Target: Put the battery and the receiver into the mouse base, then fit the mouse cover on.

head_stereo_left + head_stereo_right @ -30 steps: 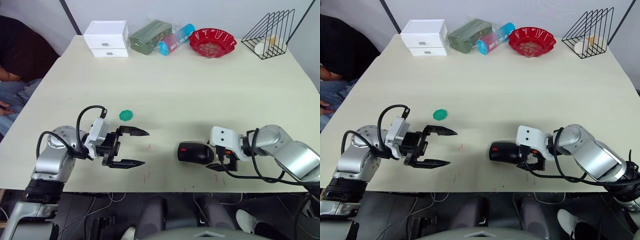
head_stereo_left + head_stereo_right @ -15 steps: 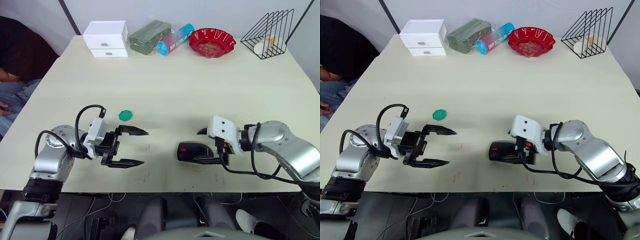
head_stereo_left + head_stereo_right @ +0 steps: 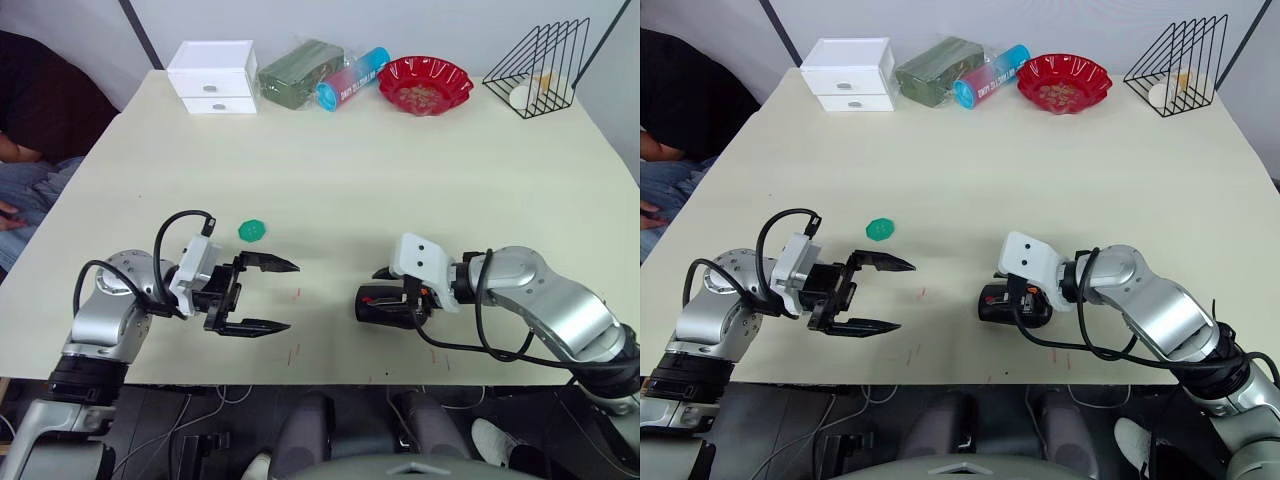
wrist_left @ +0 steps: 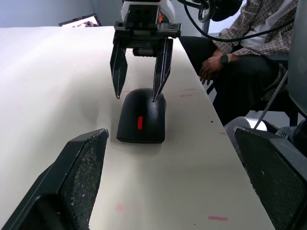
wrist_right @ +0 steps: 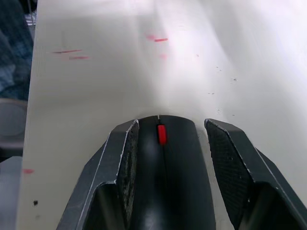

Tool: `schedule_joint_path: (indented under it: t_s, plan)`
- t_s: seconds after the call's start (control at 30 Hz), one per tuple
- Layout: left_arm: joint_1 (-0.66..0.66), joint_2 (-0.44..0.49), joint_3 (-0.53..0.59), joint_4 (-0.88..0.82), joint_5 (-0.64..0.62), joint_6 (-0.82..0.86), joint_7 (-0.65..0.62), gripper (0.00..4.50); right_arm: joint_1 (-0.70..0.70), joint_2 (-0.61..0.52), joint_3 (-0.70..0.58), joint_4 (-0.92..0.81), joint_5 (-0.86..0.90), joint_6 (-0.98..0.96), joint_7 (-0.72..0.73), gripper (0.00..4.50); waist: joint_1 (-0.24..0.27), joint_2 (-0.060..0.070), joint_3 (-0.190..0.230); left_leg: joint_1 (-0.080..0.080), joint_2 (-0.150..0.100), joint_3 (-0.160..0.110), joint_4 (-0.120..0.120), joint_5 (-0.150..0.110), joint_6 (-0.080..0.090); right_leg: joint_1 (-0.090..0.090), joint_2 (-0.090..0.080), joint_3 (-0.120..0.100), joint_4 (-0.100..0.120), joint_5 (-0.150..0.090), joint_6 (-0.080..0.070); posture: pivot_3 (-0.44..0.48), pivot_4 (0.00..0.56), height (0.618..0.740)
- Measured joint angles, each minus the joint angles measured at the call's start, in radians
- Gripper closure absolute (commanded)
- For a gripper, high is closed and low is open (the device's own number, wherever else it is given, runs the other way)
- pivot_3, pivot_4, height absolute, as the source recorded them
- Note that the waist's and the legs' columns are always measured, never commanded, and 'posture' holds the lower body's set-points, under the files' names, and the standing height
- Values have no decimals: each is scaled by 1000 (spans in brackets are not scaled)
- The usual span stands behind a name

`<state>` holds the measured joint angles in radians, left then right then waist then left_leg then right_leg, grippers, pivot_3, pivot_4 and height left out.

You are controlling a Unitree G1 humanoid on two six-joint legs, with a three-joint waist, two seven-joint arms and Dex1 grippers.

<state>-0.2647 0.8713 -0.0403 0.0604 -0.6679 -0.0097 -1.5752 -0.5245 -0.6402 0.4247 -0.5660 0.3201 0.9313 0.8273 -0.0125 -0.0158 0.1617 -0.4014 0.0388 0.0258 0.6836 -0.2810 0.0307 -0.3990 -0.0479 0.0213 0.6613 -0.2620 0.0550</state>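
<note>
robot test lab, cream table (image 3: 400, 170) with staged props, seated person (image 4: 249, 52) watching

mouse rear: hidden under the right pincer (image 3: 398, 293)
person (image 4: 249, 43) beside the bench: head cut off by the frame

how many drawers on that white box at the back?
2. The white drawer box at the table's far left edge has two drawers stacked: the upper drawer and the lower drawer, each with a small knob. Both look closed.
</note>
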Motion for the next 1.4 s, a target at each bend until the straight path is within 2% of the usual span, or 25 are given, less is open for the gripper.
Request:
schedule_joint_path:
  t_s: [0.43,0.77,0.87,1.0,1.2,1.4]
  plan:
    - [-3,0,-3,2,0,-5,0,0,-110,54,152,75,-34,141,-41,2191,-1,0,0,-2,0,0,0,0,0,-3,0,0,1,0,0,0,150,740]
    - [-3,0,-3,2,1,-6,0,0,-134,48,167,77,-41,157,-48,2191,1,0,0,-2,0,0,0,0,0,-3,0,0,1,0,0,0,150,740]
    - [-3,0,-3,2,0,-6,0,0,-93,74,125,89,-33,107,-55,2191,1,0,0,-3,0,0,0,0,0,-3,0,0,1,0,0,0,150,740]
    - [-3,2,-4,3,0,-7,0,0,-31,72,17,64,1,17,-46,2191,1,0,0,-15,0,-1,3,0,0,-13,0,-1,2,1,0,0,150,740]
    - [-6,6,-9,4,0,-9,0,0,69,72,-131,27,78,-61,-23,2191,0,0,0,-15,0,-2,3,0,0,-13,0,-2,1,1,0,0,150,740]
    - [-7,10,-11,11,-1,-15,0,0,307,81,-248,36,114,-313,36,2191,3,0,0,-14,-1,-1,3,0,0,-12,0,-2,1,1,1,0,150,740]
